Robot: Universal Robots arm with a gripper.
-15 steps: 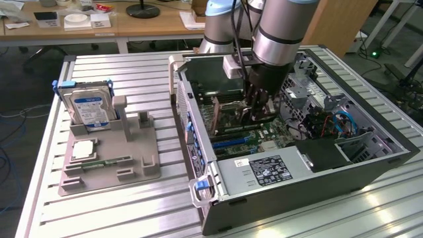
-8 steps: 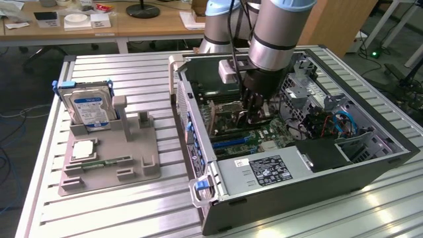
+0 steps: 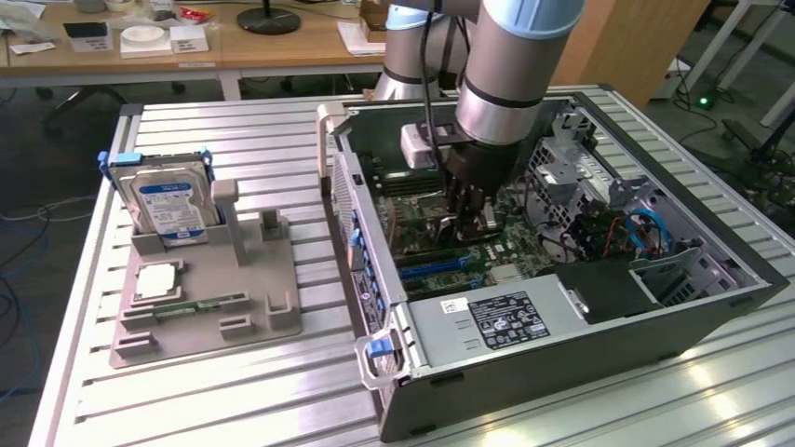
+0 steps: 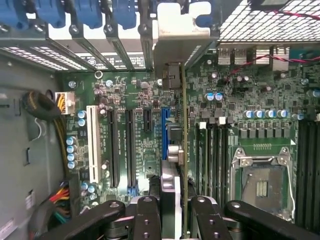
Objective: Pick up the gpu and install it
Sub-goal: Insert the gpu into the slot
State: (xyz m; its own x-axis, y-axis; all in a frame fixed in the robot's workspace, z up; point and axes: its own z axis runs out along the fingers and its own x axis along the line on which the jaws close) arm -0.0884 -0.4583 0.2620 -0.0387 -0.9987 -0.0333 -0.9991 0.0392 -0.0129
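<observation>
1. The gripper [image 4: 176,214] is clamped on the gpu [image 4: 177,135]. In the wrist view I see its black fingers [image 4: 146,217] pressed on either side of the card, which stands on edge between them.
2. In the exterior view, the gripper [image 3: 467,212] is down inside the open computer case [image 3: 733,279], and the arm comes in from above.
3. The gpu is inside the case, over the motherboard [image 4: 135,100]. Its thin green edge runs along the blue expansion slot [image 4: 164,125], and its silver bracket sits up against the case's rear slot openings, among the blue latches [image 4: 95,12].
4. I cannot tell whether the card's connector is fully in the slot.
5. A white slot [image 4: 92,135] and three black slots lie on the far side of the blue one from the card. The bare CPU socket [image 4: 262,180] is on the card's other side.
6. The power supply [image 3: 497,321], with its white label, sits at the near end of the case.
7. On the exterior view's left of the case, a gray parts holder [image 3: 267,321] lies on the slatted metal table [image 3: 249,400].
8. A hard drive [image 3: 168,209] stands upright in that holder. A narrow memory stick [image 3: 199,304] lies flat nearer the front.
</observation>
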